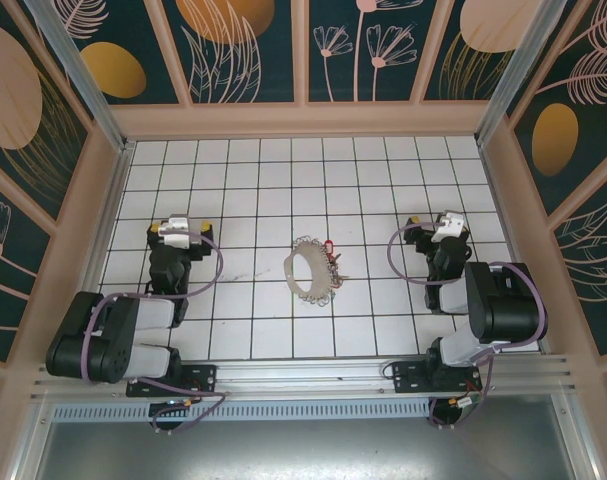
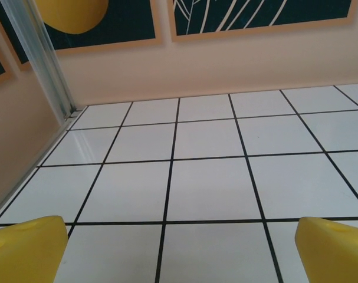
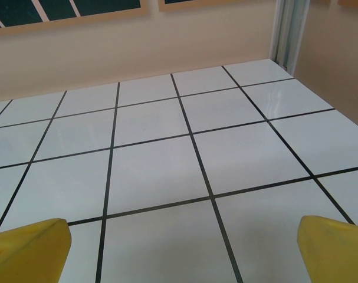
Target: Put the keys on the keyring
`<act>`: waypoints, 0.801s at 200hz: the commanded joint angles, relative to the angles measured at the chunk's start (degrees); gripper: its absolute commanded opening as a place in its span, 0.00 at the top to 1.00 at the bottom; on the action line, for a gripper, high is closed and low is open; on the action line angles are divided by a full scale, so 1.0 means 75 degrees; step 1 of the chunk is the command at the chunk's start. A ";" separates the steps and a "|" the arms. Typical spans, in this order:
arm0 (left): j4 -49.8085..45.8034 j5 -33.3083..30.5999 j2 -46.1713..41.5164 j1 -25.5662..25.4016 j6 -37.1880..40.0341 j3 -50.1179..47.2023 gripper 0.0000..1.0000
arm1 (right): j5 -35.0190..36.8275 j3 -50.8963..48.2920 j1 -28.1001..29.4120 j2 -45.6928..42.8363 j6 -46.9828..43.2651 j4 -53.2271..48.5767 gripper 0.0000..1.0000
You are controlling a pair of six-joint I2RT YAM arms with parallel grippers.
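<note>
Left fingers and right fingers are spread wide and empty, well apart from the keyring laid mid-way across the desk, where a red-headed key is seen at its far right rim and is best pinched by the head.

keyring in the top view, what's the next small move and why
Probably swing the right fingers toward the red key at the far edge of the keyring. Both they and the left fingers stand open and empty, off to either side, and the key lies on the right arm's side. Whether the key is already threaded is too small to tell.
</note>
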 commanded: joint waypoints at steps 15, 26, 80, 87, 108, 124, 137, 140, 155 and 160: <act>0.0652 0.1199 0.0166 0.0445 -0.0198 0.0158 0.01 | 0.0098 0.0115 0.0019 0.0009 0.0139 0.0340 0.01; 0.0729 0.1425 0.0189 0.0580 -0.0278 0.0119 0.01 | 0.0099 0.0115 0.0021 0.0008 0.0147 0.0344 0.01; 0.1218 0.1552 0.1055 0.0984 -0.0725 0.0318 0.01 | 0.0087 0.0126 0.0024 0.0018 0.0146 0.0330 0.01; 0.0897 0.0748 0.1072 0.0995 -0.1045 0.0497 0.01 | 0.0074 0.0127 0.0021 0.0014 0.0145 0.0326 0.01; 0.0808 0.0483 0.1043 0.0984 -0.1101 0.0518 0.01 | 0.0080 0.0134 0.0019 0.0017 0.0147 0.0332 0.01; 0.0898 0.0504 0.1049 0.0984 -0.1089 0.0477 0.01 | 0.0075 0.0127 0.0026 0.0018 0.0146 0.0332 0.01; 0.0913 0.0513 0.1042 0.0984 -0.1082 0.0475 0.01 | 0.0081 0.0135 0.0019 0.0009 0.0145 0.0329 0.01; 0.0915 0.0528 0.1042 0.0984 -0.1078 0.0471 0.01 | 0.0082 0.0128 0.0019 0.0018 0.0145 0.0330 0.01; 0.0910 0.0553 0.1051 0.0984 -0.1080 0.0473 0.01 | 0.0080 0.0130 0.0019 0.0018 0.0151 0.0322 0.01; 0.0904 0.0554 0.1048 0.0984 -0.1078 0.0475 0.01 | 0.0081 0.0130 0.0027 0.0020 0.0155 0.0332 0.01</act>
